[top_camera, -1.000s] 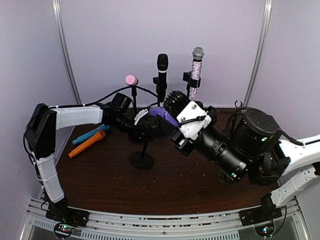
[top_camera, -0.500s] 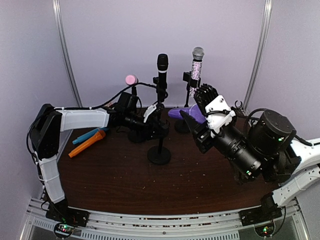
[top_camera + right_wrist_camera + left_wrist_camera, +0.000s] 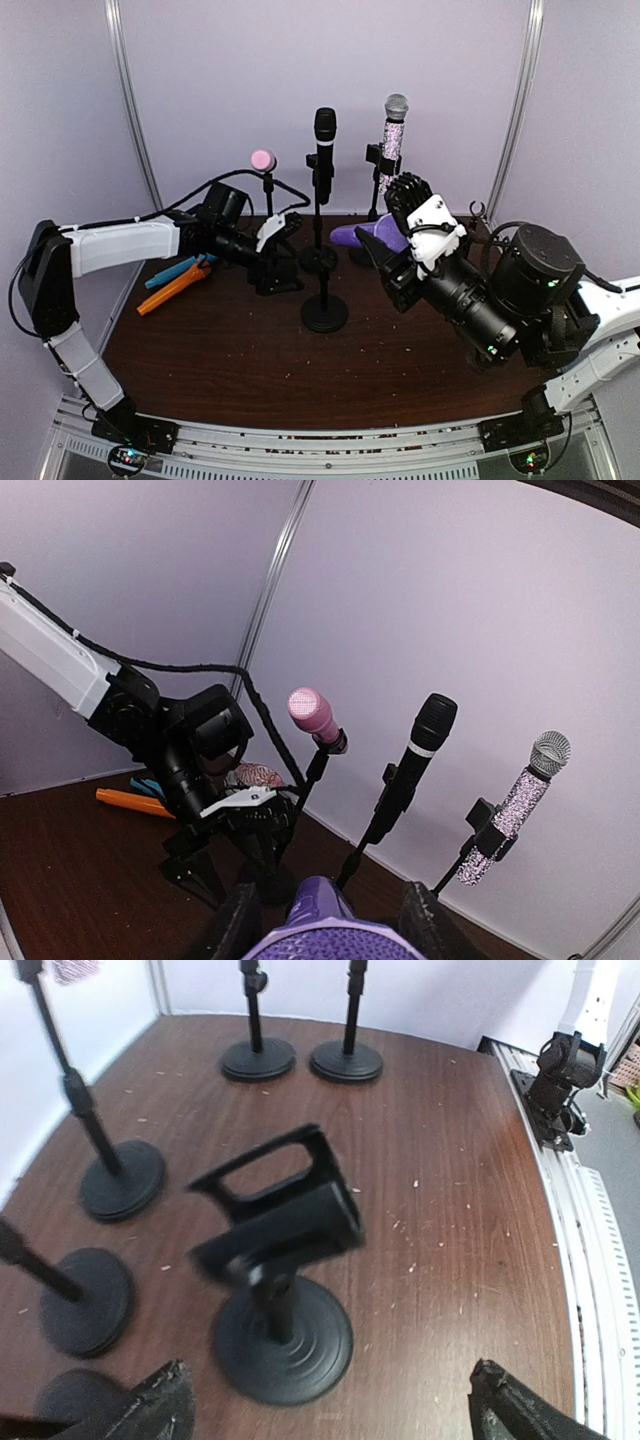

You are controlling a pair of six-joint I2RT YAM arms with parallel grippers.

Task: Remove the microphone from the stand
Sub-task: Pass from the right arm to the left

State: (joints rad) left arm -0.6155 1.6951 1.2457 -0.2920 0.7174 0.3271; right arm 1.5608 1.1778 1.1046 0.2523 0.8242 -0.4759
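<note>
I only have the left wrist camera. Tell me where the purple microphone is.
Observer: The right gripper holds the purple microphone, right of the empty stand.
Operator: Report the other stands.
Observer: Three at the back carry a pink microphone, a black microphone and a glitter microphone.
Operator: Check the left edge of the table.
Observer: An orange microphone and a blue microphone lie there.

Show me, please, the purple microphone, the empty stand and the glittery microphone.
purple microphone [image 3: 358, 236], top external view, on its visible purple side.
empty stand [image 3: 300, 1355], left wrist view, on its round black base.
glittery microphone [image 3: 392, 135], top external view, on its sparkling handle, above the clip.
</note>
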